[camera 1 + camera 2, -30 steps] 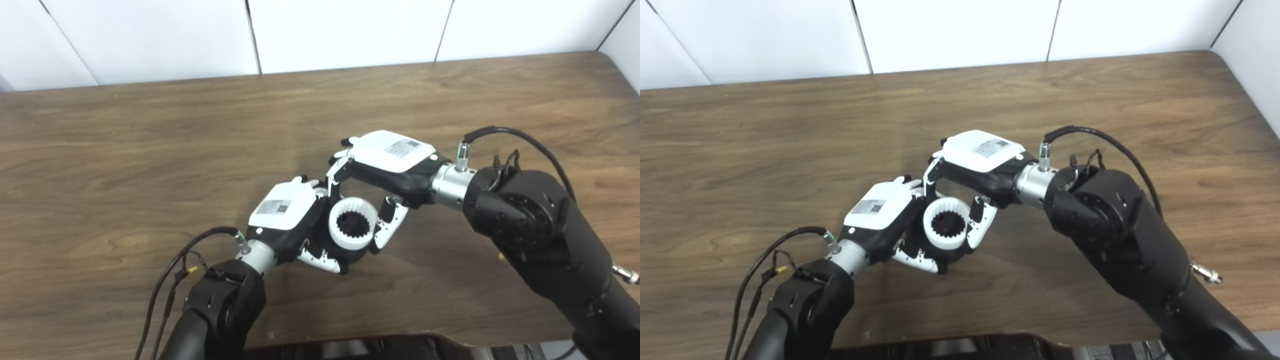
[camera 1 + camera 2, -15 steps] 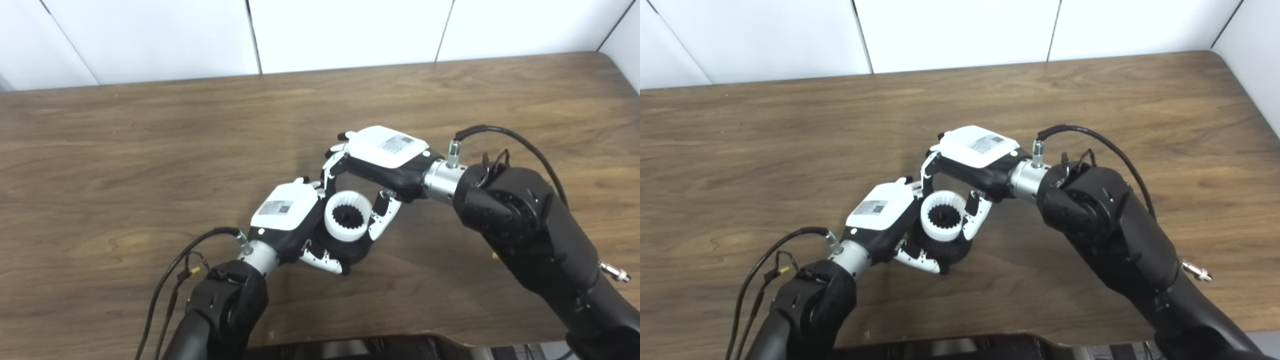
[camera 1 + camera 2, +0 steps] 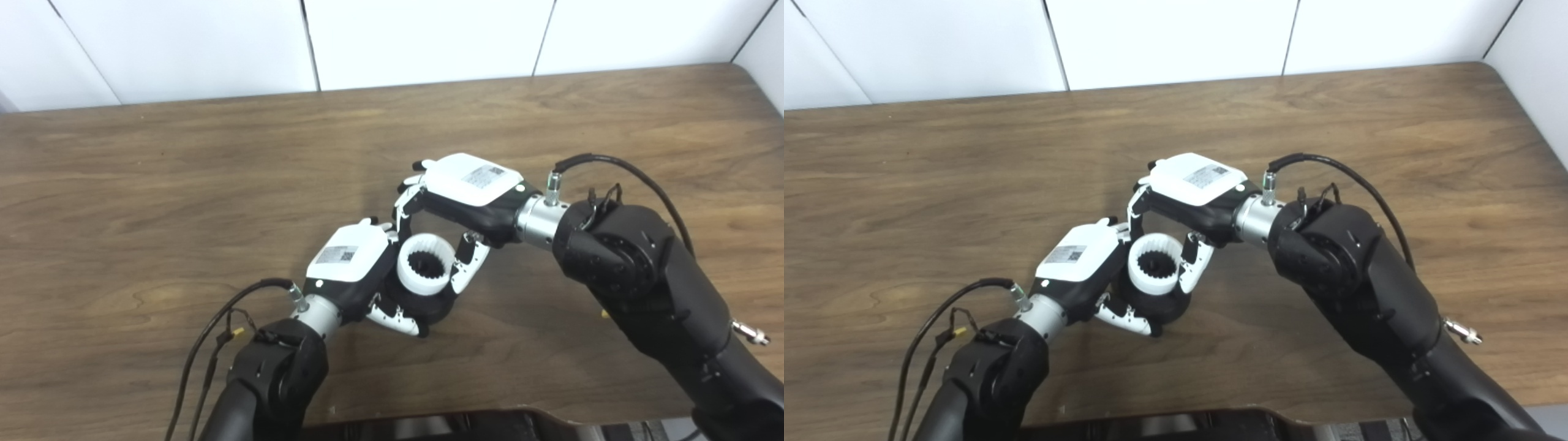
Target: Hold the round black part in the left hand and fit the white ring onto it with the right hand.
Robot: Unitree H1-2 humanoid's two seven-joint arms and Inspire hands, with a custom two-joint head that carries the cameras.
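My left hand (image 3: 355, 269) is shut on the round black part (image 3: 432, 306), which shows only as a dark rim under and beside the ring. The white ring (image 3: 425, 271), toothed on its inside, sits on top of the black part with a dark toothed hub showing in its hole. My right hand (image 3: 468, 196) reaches over from the right and is shut on the ring, fingers on its far side and thumb (image 3: 465, 269) on its right side. How far down the ring sits on the part is hidden by both hands.
The brown wooden table (image 3: 184, 184) spreads around both hands, with its back edge against a white panelled wall (image 3: 392, 37). Loose black cables run from my left wrist (image 3: 226, 312) and my right wrist (image 3: 612, 165).
My right hand has carried the white ring a little left and up onto the black part. The ring now sits closer against my left hand. My left hand barely moved.
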